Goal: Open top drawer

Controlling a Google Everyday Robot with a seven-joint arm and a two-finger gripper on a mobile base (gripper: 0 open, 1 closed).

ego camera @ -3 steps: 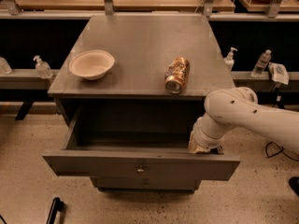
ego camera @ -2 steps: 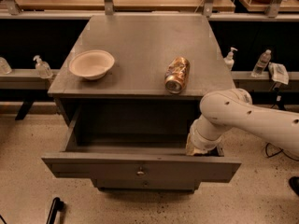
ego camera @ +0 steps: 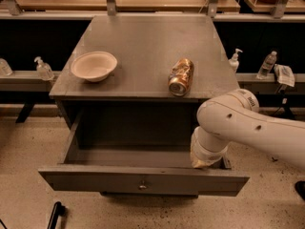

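The top drawer [ego camera: 95, 181] of the grey cabinet is pulled far out toward me. Its wide grey front carries a small brass knob [ego camera: 142, 186] at centre, and its deep grey box interior [ego camera: 128, 157] shows. My white arm [ego camera: 248, 128] comes in from the right and bends down into the drawer's right end. The gripper [ego camera: 204, 163] reaches down just behind the drawer front on the right, and the wrist hides most of it.
A cream bowl [ego camera: 94, 66] and a crushed brass-coloured can [ego camera: 181, 76] lie on the cabinet top [ego camera: 143, 42]. Spray bottles [ego camera: 43, 69] and a water bottle [ego camera: 266, 65] stand on the rails either side. A black object [ego camera: 55, 214] lies on the floor at front left.
The drawer has slid further out toward me. The arm and gripper have moved with it, a little toward the front.
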